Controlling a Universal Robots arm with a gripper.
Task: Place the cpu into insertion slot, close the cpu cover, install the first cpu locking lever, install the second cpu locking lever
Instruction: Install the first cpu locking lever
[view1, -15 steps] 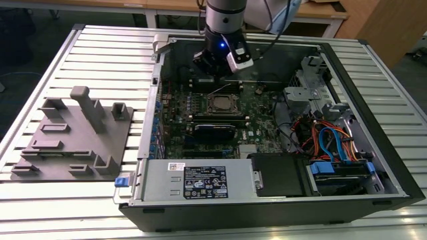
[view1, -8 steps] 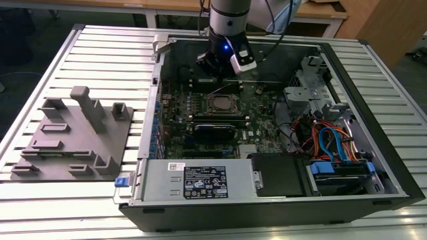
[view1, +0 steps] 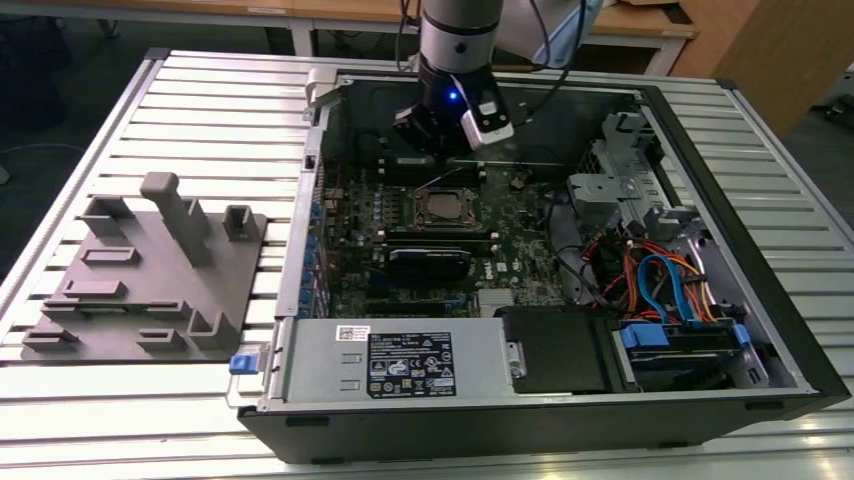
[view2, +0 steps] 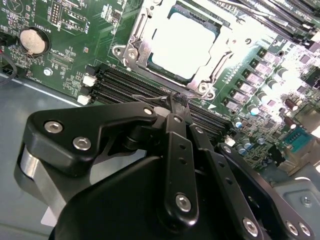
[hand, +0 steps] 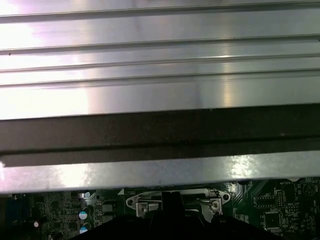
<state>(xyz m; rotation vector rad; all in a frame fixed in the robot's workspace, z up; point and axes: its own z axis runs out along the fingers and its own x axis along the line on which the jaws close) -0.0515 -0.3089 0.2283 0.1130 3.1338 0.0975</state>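
The cpu (view1: 445, 207) sits just above the exterior view's centre, directly below the tool (view1: 431, 160) in that frame. In the second wrist view we see its pale silver top framed by the cpu cover (view2: 141, 31), which lies flat on it. The tool's fingertips (view2: 176, 107) are pinched narrow just beside it, over the green board (view2: 70, 35).

My gripper (view2: 175, 105): matte black, silver bolt heads. Chip (view2: 184, 46): dull silver-grey, glare-washed near white. Cover frame (view2: 141, 37) round it: bright silver. Board (view2: 70, 35): green, fine pale print. Memory slots (view2: 120, 82): black. In the exterior view, table (view1: 200, 90) is ribbed silver slats, fixture block (view1: 147, 270) at the exterior view's left plain grey, case (view1: 534, 430) black, cables (view1: 654, 285) orange and blue.
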